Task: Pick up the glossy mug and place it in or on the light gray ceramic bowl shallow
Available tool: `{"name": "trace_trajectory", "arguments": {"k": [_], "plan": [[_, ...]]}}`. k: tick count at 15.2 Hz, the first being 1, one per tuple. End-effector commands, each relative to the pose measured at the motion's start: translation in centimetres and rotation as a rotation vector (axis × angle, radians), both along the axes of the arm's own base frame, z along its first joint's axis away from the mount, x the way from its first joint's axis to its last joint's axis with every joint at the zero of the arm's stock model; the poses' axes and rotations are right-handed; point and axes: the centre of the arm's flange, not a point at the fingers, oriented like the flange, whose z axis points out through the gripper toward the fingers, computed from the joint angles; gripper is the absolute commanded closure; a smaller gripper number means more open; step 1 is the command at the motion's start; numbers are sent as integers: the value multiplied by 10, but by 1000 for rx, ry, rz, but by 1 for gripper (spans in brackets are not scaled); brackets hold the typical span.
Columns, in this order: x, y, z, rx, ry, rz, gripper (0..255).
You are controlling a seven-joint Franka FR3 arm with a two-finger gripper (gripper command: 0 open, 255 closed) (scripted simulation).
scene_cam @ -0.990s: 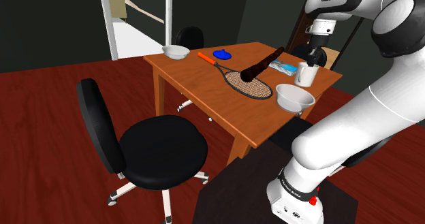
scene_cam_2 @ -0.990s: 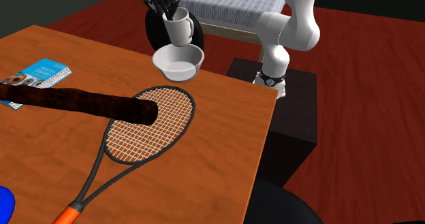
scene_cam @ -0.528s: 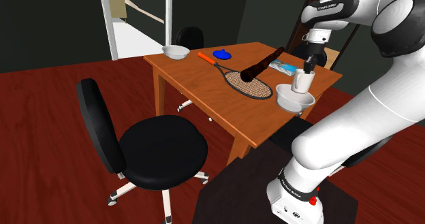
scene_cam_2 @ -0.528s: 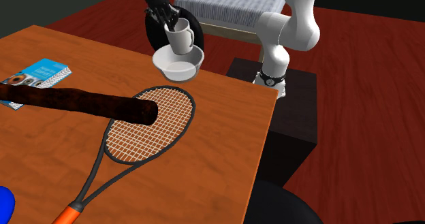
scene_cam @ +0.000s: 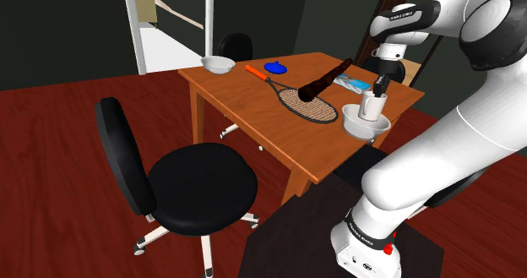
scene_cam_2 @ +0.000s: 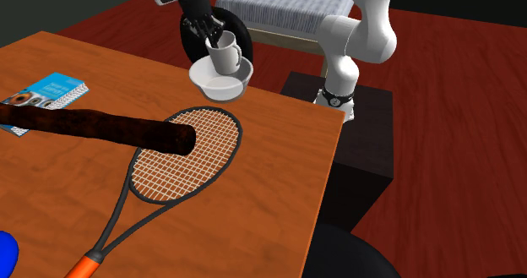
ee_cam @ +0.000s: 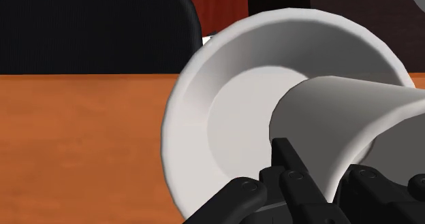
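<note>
A glossy white mug hangs upright, its base sunk inside the rim of a shallow light grey bowl near the table corner closest to the stand. My black gripper comes down from above and is shut on the mug's rim, one finger inside the cup. In the second exterior view the mug sits low over the bowl with the gripper at its far side. The wrist view has the mug's wall clasped by a finger over the bowl's hollow. Whether the mug touches the bowl's bottom I cannot tell.
On the orange wooden table lie a racket, a dark brown club across it, a blue notebook, a blue object and a second white bowl. A black office chair stands before the table.
The gripper has carried the mug from beside and above the bowl to over its middle and lowered it inside the rim. Nothing else on the table moved.
</note>
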Motion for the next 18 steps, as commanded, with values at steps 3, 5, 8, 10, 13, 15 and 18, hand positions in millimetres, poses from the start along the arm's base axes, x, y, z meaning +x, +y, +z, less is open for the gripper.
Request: {"name": "trace_trajectory", "arguments": {"k": [3, 5, 8, 10, 13, 15, 18], "plan": [[0, 0, 0, 0, 0, 0, 255], [0, 0, 0, 0, 0, 0, 0], [0, 0, 0, 0, 0, 0, 0], [0, 0, 0, 0, 0, 0, 0], [8, -3, 38, 0, 0, 0, 0], [10, -4, 49, 0, 0, 0, 0], [10, -4, 49, 0, 0, 0, 0]]}}
